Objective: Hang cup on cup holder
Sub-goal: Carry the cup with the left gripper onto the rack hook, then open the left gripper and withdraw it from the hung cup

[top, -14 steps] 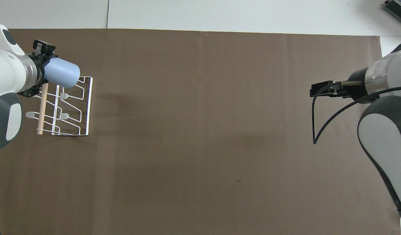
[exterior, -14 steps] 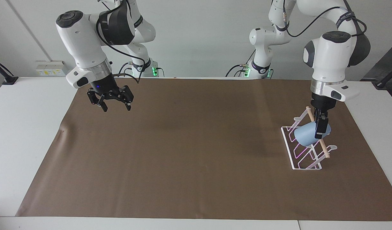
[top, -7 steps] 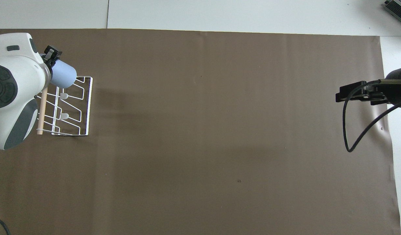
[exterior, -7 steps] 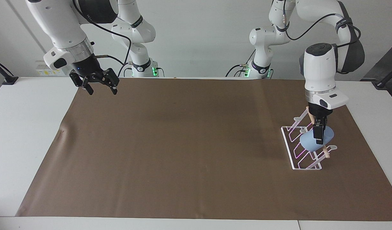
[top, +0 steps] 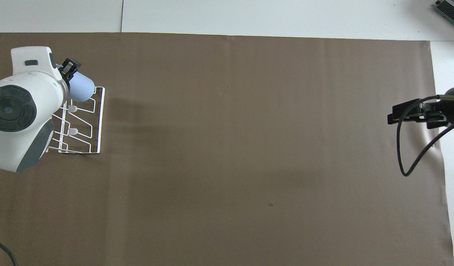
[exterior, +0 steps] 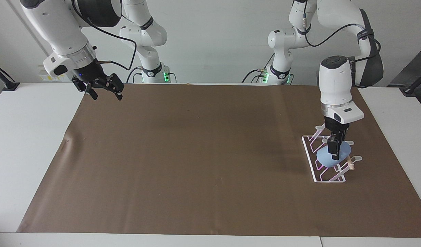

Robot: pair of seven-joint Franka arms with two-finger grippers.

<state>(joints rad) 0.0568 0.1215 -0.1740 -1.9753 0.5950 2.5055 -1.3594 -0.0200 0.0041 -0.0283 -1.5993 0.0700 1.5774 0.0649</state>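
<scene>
The pale blue-grey cup [exterior: 326, 158] [top: 81, 87] hangs tilted over the prongs of the white wire cup holder [exterior: 311, 164] [top: 95, 122], toward the left arm's end of the table. My left gripper [exterior: 334, 152] [top: 68, 70] points down over the rack and is closed around the cup's sides. In the overhead view the left arm's wrist hides much of the rack and its wooden dowel. My right gripper [exterior: 102, 92] [top: 410, 113] hangs open and empty, raised over the mat's corner at the right arm's end.
A brown mat [exterior: 196, 164] [top: 230, 147] covers most of the white table [exterior: 25, 137]. A black cable [top: 408, 162] loops down from the right wrist. The mat has a small wrinkle [exterior: 67, 140] at the right arm's end.
The left arm has swung more upright and lowered the cup onto the rack's prongs. The right gripper has lifted and drawn back toward its base, staying open.
</scene>
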